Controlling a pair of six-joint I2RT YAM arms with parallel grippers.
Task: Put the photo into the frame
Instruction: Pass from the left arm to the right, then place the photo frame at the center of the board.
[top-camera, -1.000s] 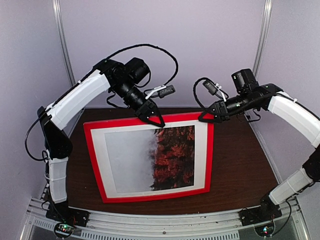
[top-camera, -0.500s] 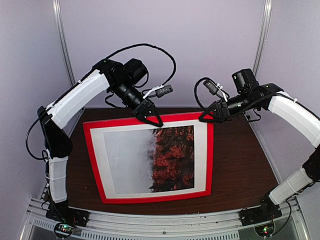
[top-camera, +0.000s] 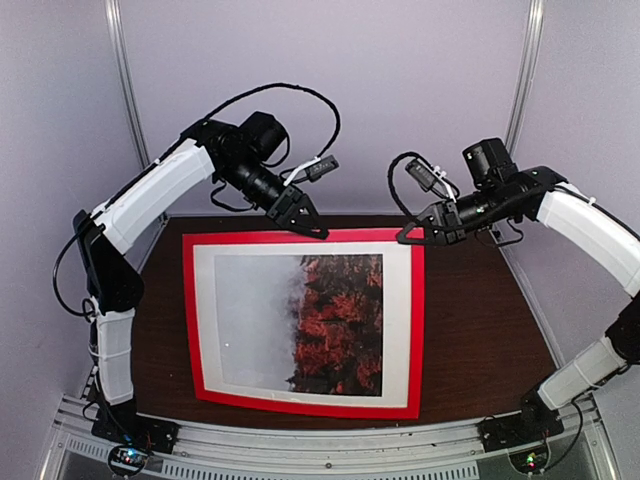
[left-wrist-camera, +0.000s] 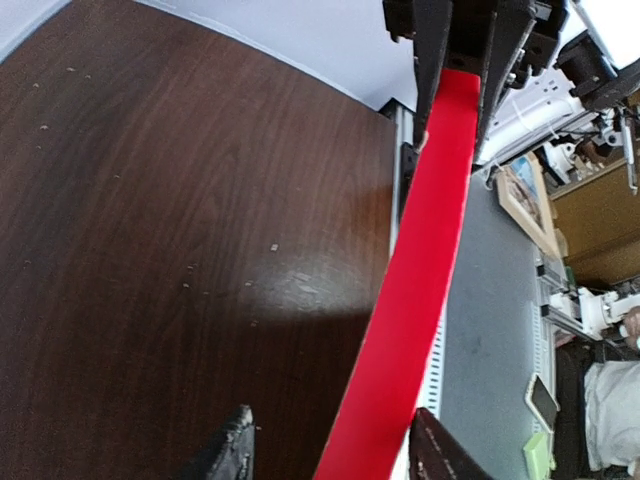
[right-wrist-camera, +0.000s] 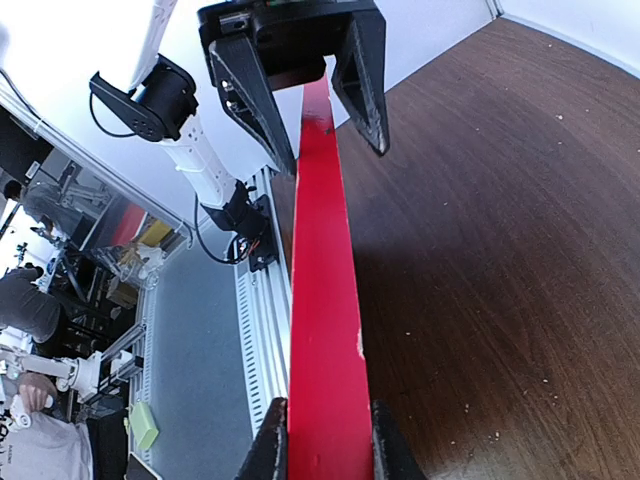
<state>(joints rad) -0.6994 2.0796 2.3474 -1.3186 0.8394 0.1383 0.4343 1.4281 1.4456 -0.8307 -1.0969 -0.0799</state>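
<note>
The dark wood tabletop (top-camera: 480, 330) fills the middle of the overhead view, and the frame (top-camera: 300, 403) covers most of its left and centre. Its near rail is close to the front edge. Its far rail looks lifted, judging by the shadow beneath it in the right wrist view. The photo (top-camera: 300, 320) sits inside the red rails, grey mist to the left and red trees to the right, with a white border all round.

The right tool (top-camera: 408, 236) is at the frame's upper right corner, its fingers (right-wrist-camera: 272, 450) pressed against both sides of the red rail. The left tool (top-camera: 305, 222) is at the upper middle. Its jaws are apart and straddle the same rail, with a gap showing on one side.

The frame looks stiff, thin and probably light, but broad, so held at one corner it would likely pivot or sag. The glossy paint may slip. The best hold is probably across the far rail near both corners, never on the picture face.
</note>
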